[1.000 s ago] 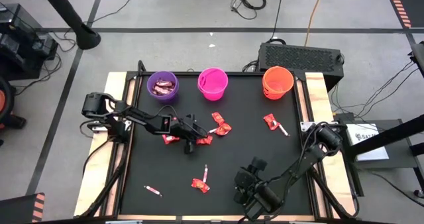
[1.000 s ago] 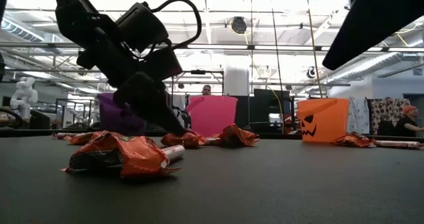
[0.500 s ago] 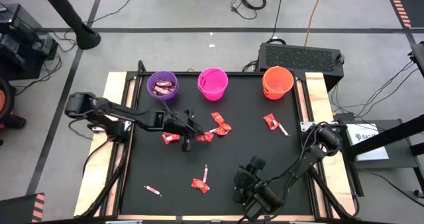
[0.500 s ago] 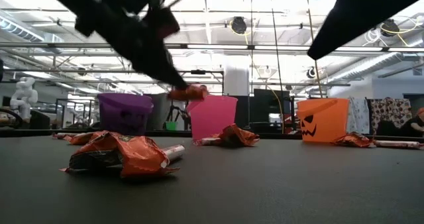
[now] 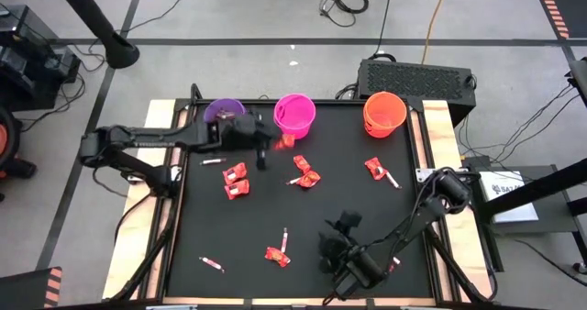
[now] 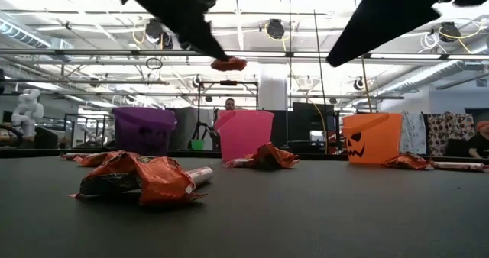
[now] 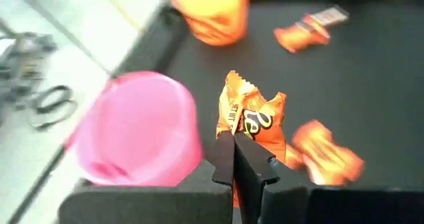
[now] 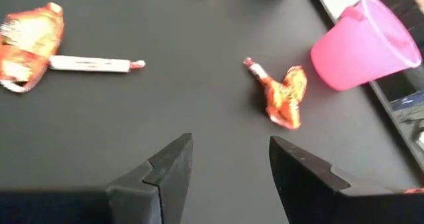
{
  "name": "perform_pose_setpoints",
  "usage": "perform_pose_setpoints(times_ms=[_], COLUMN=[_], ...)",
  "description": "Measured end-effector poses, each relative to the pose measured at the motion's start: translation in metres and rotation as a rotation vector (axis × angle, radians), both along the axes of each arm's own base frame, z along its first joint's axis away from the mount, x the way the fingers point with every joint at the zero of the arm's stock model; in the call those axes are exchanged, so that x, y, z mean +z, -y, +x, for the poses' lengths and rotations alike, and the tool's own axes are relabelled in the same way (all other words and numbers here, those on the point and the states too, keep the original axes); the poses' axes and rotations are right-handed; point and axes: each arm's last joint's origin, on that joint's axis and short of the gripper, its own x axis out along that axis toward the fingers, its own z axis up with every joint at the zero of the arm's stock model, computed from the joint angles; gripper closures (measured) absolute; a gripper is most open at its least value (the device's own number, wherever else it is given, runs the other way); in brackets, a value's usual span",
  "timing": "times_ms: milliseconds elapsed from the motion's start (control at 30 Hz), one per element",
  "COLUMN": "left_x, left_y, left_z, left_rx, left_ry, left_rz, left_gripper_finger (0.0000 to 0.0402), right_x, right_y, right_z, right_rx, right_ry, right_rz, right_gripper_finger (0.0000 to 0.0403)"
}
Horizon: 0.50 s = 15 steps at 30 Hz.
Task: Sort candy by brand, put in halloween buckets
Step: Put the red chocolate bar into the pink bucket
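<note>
An orange-wrapped candy (image 7: 252,121) hangs pinched between the closed fingers of the left gripper (image 5: 272,146), lifted clear of the black table (image 5: 339,200) just beside the pink bucket (image 5: 294,114) and near the purple bucket (image 5: 223,114); in the low view the same candy sits high in the air above the pink bucket's rim. The orange bucket (image 5: 383,113) stands well apart along the same far edge. More orange wrappers lie scattered on the mat: two (image 5: 236,181) under the left arm, a pair (image 5: 305,172) near the middle, one with a pale stick (image 5: 377,170) below the orange bucket, and another (image 5: 276,253) near the front. The right gripper (image 5: 336,255) waits low at the front, its fingers (image 8: 172,164) spread wide and holding nothing.
</note>
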Motion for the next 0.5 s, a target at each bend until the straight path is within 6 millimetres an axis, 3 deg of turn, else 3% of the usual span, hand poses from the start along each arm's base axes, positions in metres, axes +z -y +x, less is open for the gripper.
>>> perform_pose_setpoints(times_ms=[167, 333, 500], left_x=[0.016, -0.004, -0.017], left_y=[-0.054, -0.1, -0.123], left_z=[0.009, 0.024, 0.041], left_rx=[0.152, 0.218, 0.248], left_ry=[0.042, -0.023, -0.055], left_rz=[-0.02, -0.082, -0.092], left_gripper_finger=[0.0401, 0.04, 0.0386], right_x=[0.0, 0.0, 0.0], right_y=[0.008, 0.012, 0.012], right_z=[0.005, 0.005, 0.004], right_rx=[0.007, 0.0, 0.002], right_ry=[-0.033, -0.05, -0.058], right_rz=[-0.038, -0.051, -0.056], right_gripper_finger=[0.0211, 0.0211, 0.0211])
